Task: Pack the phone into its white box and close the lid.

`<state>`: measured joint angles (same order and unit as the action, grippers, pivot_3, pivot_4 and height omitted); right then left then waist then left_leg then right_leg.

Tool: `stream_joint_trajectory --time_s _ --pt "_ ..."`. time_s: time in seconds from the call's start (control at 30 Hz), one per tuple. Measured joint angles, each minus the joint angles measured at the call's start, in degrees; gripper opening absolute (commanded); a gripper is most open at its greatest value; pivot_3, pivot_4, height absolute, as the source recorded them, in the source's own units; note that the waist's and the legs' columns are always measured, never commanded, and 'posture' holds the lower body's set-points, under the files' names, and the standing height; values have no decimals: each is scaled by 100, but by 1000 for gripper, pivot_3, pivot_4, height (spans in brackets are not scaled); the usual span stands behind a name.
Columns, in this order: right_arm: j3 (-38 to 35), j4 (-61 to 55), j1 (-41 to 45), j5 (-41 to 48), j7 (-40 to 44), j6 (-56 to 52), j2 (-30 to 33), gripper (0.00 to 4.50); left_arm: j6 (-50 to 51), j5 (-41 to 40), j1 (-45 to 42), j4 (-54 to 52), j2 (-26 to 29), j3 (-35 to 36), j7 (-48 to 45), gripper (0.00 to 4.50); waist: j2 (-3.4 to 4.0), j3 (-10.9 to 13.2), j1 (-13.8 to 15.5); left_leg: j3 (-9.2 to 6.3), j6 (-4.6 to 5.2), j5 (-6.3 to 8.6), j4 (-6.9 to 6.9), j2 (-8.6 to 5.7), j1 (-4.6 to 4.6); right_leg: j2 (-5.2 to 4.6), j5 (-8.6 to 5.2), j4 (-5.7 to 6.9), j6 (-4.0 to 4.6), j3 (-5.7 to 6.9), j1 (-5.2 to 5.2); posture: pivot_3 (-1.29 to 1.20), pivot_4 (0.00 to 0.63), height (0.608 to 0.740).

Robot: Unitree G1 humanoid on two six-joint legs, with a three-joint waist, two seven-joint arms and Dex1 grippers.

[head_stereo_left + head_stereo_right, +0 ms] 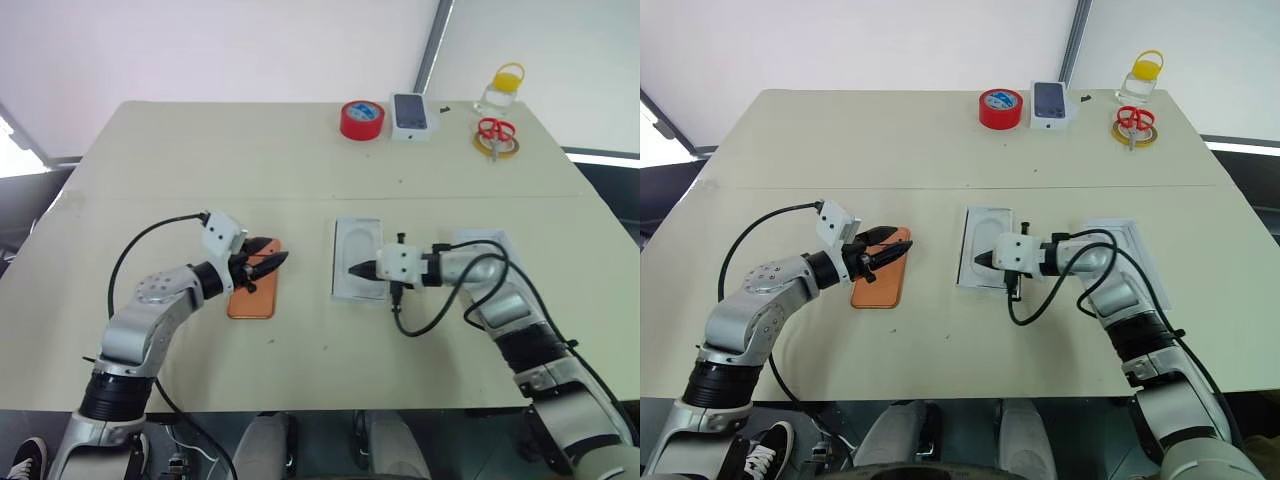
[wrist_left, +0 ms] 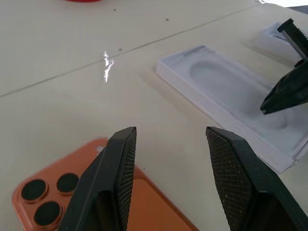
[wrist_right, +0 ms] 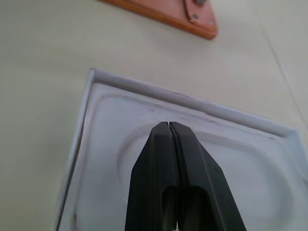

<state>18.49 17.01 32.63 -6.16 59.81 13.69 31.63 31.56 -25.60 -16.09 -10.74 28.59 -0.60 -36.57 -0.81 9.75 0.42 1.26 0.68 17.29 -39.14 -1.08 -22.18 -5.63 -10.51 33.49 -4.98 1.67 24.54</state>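
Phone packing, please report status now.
Left gripper open above phone. Right gripper shut over white insert. Phone not yet boxed.

The phone (image 1: 252, 292) lay flat on the table (image 1: 300, 170), to the left of a tray with an oval hollow (image 1: 355, 258). Another tray (image 1: 1130, 250) lay right of that one. Along the far edge sat a tape roll (image 1: 362, 120), a small carton (image 1: 413, 117), scissors (image 1: 495, 135) and a jar (image 1: 503, 88).
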Motion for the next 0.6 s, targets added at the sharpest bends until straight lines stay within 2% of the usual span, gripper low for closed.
stream_joint_trajectory --time_s 0.13,0.4,0.6 --pt "254 0 135 -465 -160 144 -18 28 -81 9 79 -146 -101 8 59 2430 0 0 8 -1 0 0 0 0 0 0 0 1 0 1 -1 0 150 740" --pt "282 18 200 -472 -88 201 -7 28 -80 9 147 -286 -227 59 193 2430 0 0 -2 -1 0 0 0 1 1 2 1 4 -1 2 0 0 150 740" --pt "282 769 749 -829 -469 632 141 28 73 -9 145 -283 -236 159 267 2430 0 0 -17 -1 0 0 0 0 1 3 1 4 -1 3 -1 0 150 740"
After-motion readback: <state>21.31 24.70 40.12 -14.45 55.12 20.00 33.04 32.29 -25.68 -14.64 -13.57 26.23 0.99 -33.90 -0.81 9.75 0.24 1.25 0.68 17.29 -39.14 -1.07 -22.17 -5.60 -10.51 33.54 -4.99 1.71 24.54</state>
